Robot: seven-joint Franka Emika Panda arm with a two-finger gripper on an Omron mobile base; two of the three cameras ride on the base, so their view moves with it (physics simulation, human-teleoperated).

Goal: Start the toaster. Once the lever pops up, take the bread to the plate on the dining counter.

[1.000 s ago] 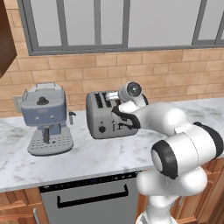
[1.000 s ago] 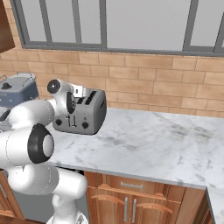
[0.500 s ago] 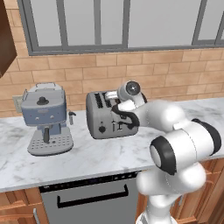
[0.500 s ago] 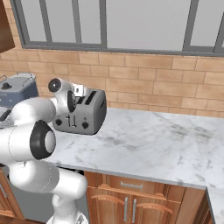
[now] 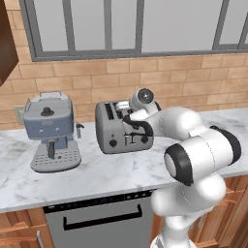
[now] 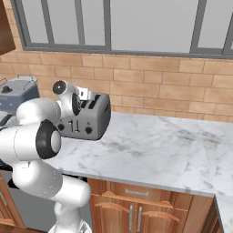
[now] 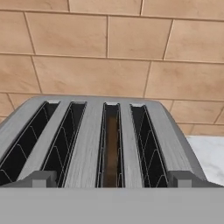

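The grey four-slot toaster [image 5: 121,130] [image 6: 88,118] stands on the marble worktop against the brick wall. My gripper [image 5: 127,105] [image 6: 85,94] hovers just above its top, at the front edge, open with nothing between its fingers. In the hand view the fingertips [image 7: 38,178] stand wide apart over the toaster [image 7: 87,144]. The bread [image 7: 111,146], a thin brown slice, sits down inside the third slot from the left. The toaster's front has two black knobs and two small levers [image 5: 128,140]. The plate and the dining counter are out of view.
A blue-grey espresso machine [image 5: 49,131] [image 6: 18,91] stands left of the toaster. The marble worktop [image 6: 159,150] stretches bare to the right. A dishwasher [image 5: 101,220] sits below the counter, a dark cabinet [image 5: 7,41] hangs upper left, and windows run above the brick wall.
My elbow has risen slightly. The hand stays over the toaster, still open, and the toaster has not moved.
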